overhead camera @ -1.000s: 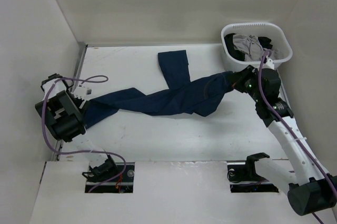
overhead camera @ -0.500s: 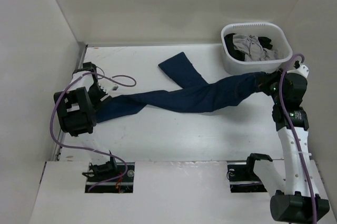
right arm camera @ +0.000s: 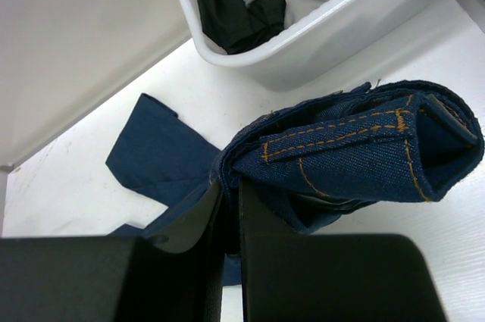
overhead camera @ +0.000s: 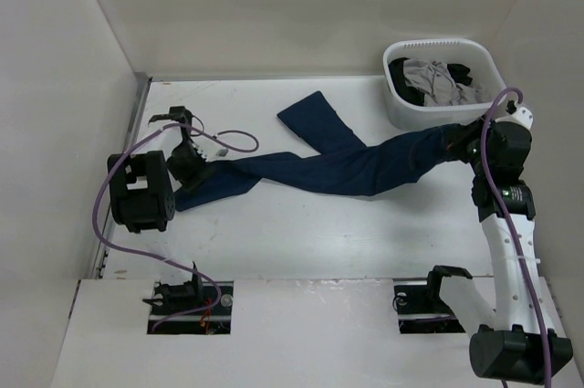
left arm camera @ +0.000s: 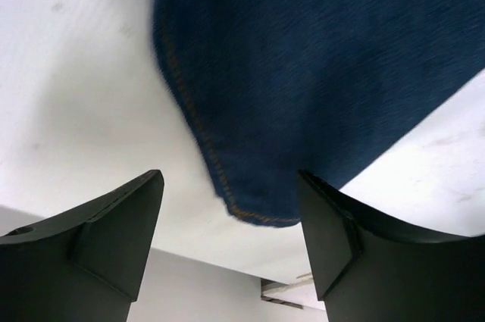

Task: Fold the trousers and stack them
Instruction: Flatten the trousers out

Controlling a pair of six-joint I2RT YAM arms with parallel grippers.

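Note:
The dark navy trousers [overhead camera: 347,169] lie stretched across the table from left to right, with one leg angling up to the back middle. My right gripper [overhead camera: 459,142] is shut on the bunched waist end, which shows orange stitching in the right wrist view [right arm camera: 356,159], the fingers pinching a fold [right arm camera: 231,189]. My left gripper [overhead camera: 189,165] is at the other end. In the left wrist view its fingers [left arm camera: 229,179] stand wide apart, with the stitched hem of a leg [left arm camera: 318,72] lying just past and between them on the table.
A white basket [overhead camera: 394,107] with grey and black garments stands at the back right, just behind my right gripper; it also shows in the right wrist view [right arm camera: 333,26]. White walls enclose the table at the left, back and right.
My right gripper has pulled the waist end to the right, drawing the trousers out long. My left gripper has moved right and toward the back, along with the leg end.

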